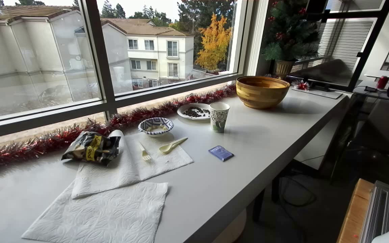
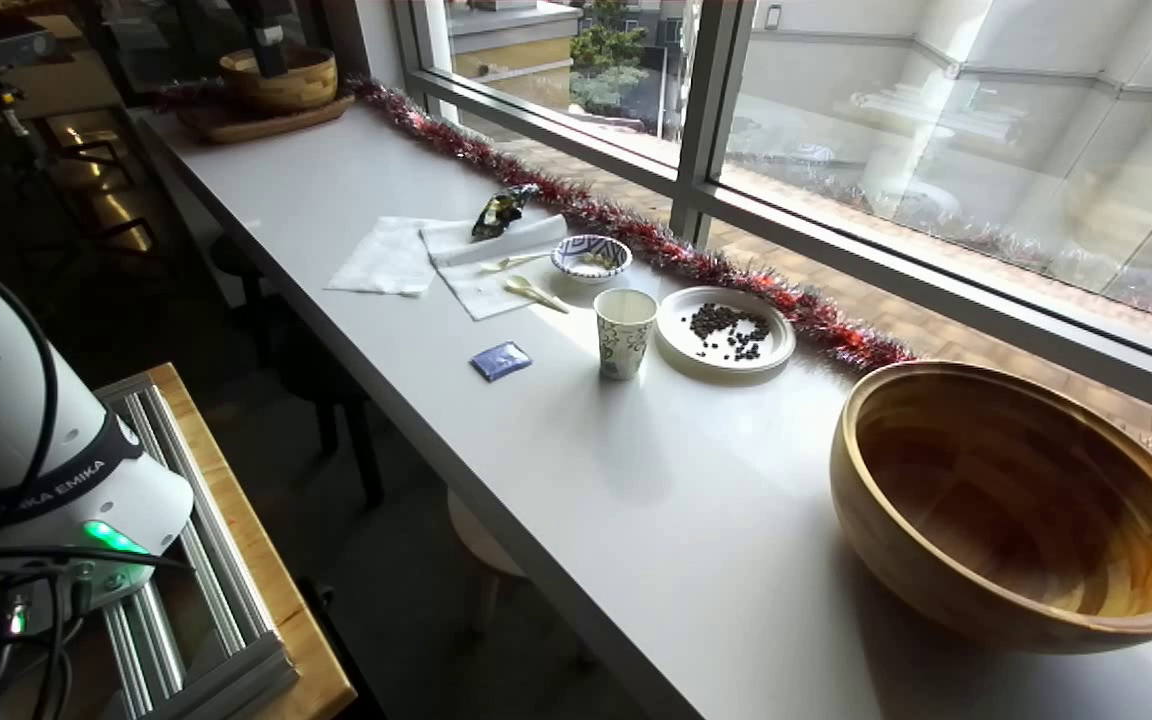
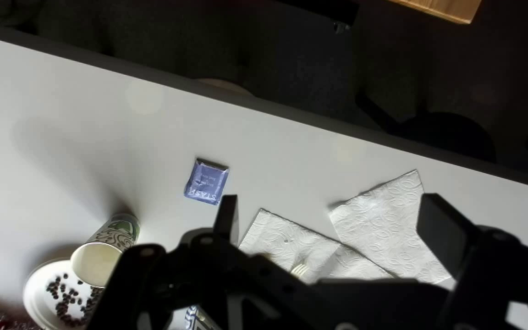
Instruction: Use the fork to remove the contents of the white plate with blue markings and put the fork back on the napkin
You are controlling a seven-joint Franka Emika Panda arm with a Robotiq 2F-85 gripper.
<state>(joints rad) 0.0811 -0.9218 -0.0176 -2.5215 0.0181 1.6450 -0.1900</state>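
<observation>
The pale cream fork (image 1: 145,153) lies on the white napkin (image 1: 162,165), and its tines (image 3: 299,270) show in the wrist view behind my gripper. The small white plate with blue markings (image 1: 156,121) is a shallow bowl beside the napkin's far edge, with pale bits in it. It also shows in an exterior view (image 2: 591,247); in the wrist view only a corner of it (image 3: 195,317) shows, the rest hidden by the gripper. My gripper (image 3: 335,224) is open and empty, high above the table, with the napkin seen between its fingers.
A cream spoon (image 1: 172,146) lies near the fork. A second white paper sheet (image 1: 103,216) and a black snack bag (image 1: 95,146) overlap the napkin. A purple packet (image 2: 501,361), paper cup (image 2: 625,335), plate of dark beans (image 2: 671,345), wooden bowl (image 1: 262,96) and tinsel (image 1: 133,117) stand around.
</observation>
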